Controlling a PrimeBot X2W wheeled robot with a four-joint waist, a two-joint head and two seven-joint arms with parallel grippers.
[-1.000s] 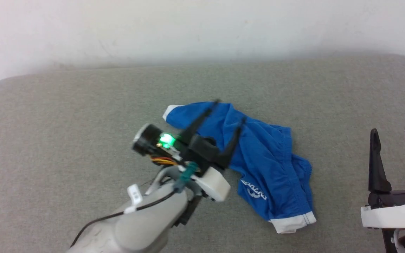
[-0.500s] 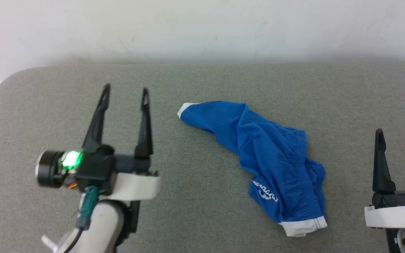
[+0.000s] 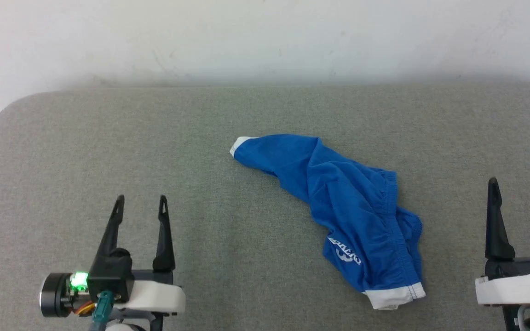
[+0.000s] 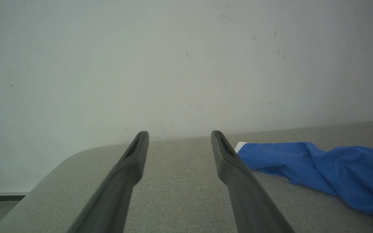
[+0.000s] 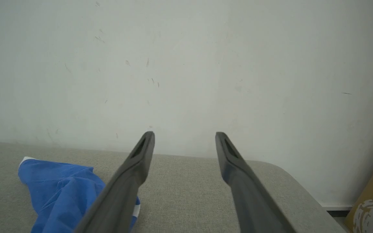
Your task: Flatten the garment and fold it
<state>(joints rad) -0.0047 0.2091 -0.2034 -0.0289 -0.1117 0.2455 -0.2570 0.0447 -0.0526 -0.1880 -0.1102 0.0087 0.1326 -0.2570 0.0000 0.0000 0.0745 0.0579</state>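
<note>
The left gripper (image 3: 141,200) has drawn back from the garment (image 3: 338,197), jaws apart and empty; right gripper (image 3: 514,180) likewise. White lettering (image 3: 344,247) arches over a round emblem, unreadable.

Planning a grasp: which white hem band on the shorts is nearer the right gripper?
The wide hem band at the near end of the shorts, under the lettering; the other band peeks out at the far end.

Left end effector (image 3: 141,204) withdrew from the shorts (image 3: 348,216), empty.

left claw (image 3: 141,200): black tapered fingers (image 3: 111,234), white base (image 3: 154,296), green LED (image 3: 79,279), teal plug (image 3: 101,309) | right claw (image 3: 515,180): black fingers, white base
</note>
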